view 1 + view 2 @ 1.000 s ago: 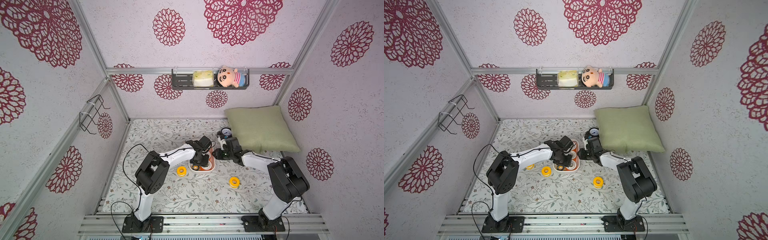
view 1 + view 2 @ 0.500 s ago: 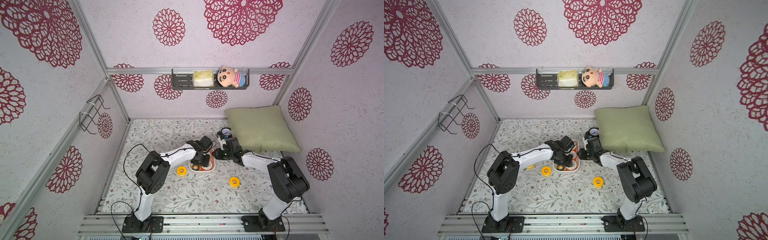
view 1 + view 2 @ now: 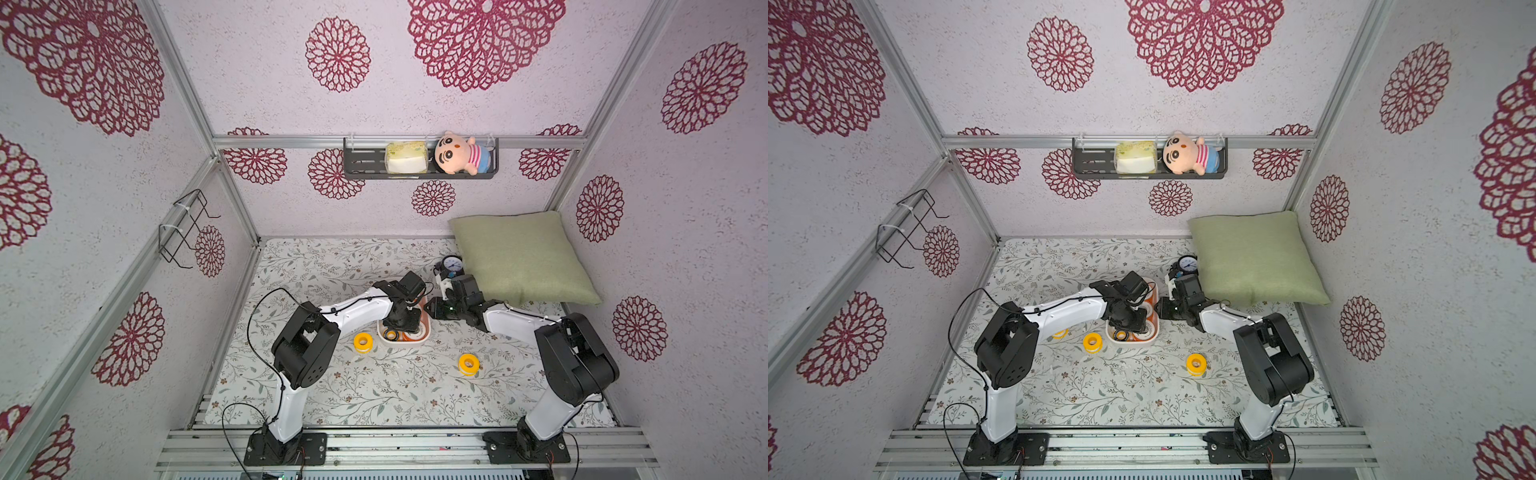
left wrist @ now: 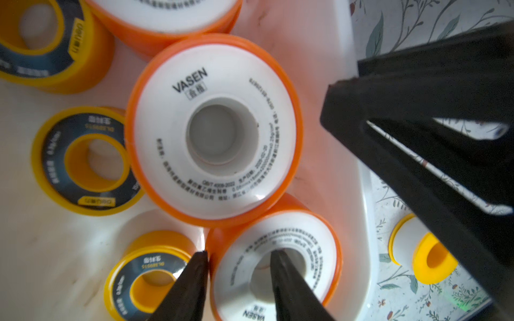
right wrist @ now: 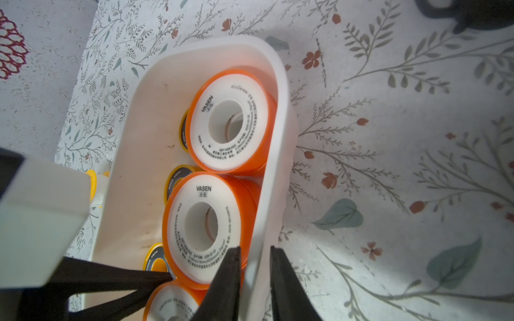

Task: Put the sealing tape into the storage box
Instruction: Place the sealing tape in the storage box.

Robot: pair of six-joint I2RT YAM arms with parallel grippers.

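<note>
The white storage box (image 3: 405, 344) (image 3: 1133, 343) sits mid-table and holds several sealing tape spools, orange-rimmed (image 4: 214, 127) (image 5: 230, 122) and yellow with black faces (image 4: 83, 161). My left gripper (image 3: 400, 323) (image 3: 1128, 322) (image 4: 237, 253) reaches down into the box. It is open, with one finger in the hole of an orange-rimmed spool (image 4: 314, 266) lying there and the other outside its rim. My right gripper (image 3: 430, 309) (image 3: 1160, 309) (image 5: 255, 248) is part open, astride the box's side wall (image 5: 281, 111). Yellow spools (image 3: 363, 343) (image 3: 468, 363) (image 3: 1060, 333) lie loose on the table.
A green pillow (image 3: 519, 257) fills the back right corner, with a round white-faced gauge (image 3: 452, 264) at its edge, close behind my right wrist. A dark shelf (image 3: 361, 166) with a doll hangs on the back wall. A wire rack (image 3: 187, 228) juts from the left wall.
Both arms stay at the box as before. The loose spools on the table have not moved.
</note>
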